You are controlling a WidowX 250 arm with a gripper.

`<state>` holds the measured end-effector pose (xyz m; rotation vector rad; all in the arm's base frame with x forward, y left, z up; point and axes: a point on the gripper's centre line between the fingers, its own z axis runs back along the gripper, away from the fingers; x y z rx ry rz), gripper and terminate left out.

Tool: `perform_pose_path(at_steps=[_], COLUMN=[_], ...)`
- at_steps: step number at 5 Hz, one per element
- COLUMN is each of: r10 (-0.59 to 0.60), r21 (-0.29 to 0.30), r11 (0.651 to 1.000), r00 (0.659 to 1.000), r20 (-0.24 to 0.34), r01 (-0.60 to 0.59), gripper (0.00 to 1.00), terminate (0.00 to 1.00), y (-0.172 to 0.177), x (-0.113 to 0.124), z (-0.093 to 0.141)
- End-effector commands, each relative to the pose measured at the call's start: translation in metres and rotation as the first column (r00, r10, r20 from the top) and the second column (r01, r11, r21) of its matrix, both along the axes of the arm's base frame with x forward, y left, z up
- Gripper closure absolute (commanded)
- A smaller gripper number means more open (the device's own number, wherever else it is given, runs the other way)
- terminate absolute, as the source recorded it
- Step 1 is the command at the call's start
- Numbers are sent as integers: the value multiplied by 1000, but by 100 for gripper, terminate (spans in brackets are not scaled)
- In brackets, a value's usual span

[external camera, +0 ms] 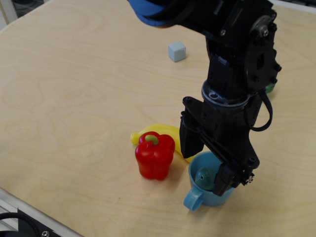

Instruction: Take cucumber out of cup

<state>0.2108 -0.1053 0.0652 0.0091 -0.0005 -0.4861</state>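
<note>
The light blue cup (197,196) stands near the table's front edge, its loop handle pointing front-left. The teal-green cucumber (204,177) lies inside it, partly hidden by my arm. My black gripper (206,165) is open and right over the cup. Its left finger hangs at the cup's back-left rim and its right finger reaches down at the cup's right side. The fingers straddle the cucumber; I cannot tell whether they touch it.
A red toy pepper (155,154) stands just left of the cup, with a yellow banana (156,132) behind it. A small pale blue cube (177,51) lies farther back. A dark green lumpy toy (269,88) is mostly hidden behind my arm at right.
</note>
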Motion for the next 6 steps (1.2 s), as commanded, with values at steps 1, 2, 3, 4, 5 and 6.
perform_pose_path(at_steps=[1, 2, 3, 4, 5, 6], r10=[-24, -31, -50, -30, -9, 48], r21=[21, 28, 43, 42, 46, 19], r11=[999, 999, 998, 999, 999, 999], r00=[1000, 999, 999, 1000, 1000, 997], r20=[-5, -17, -22, -8, 21, 61], r01=[24, 31, 51, 31, 8, -50], gripper=[0, 0, 100, 100, 100, 100], terminate=[0, 0, 0, 0, 0, 0], y=[8, 6, 3, 7, 11, 20], x=[-3, -3, -3, 0, 2, 3], z=[-5, -8, -9, -5, 7, 34])
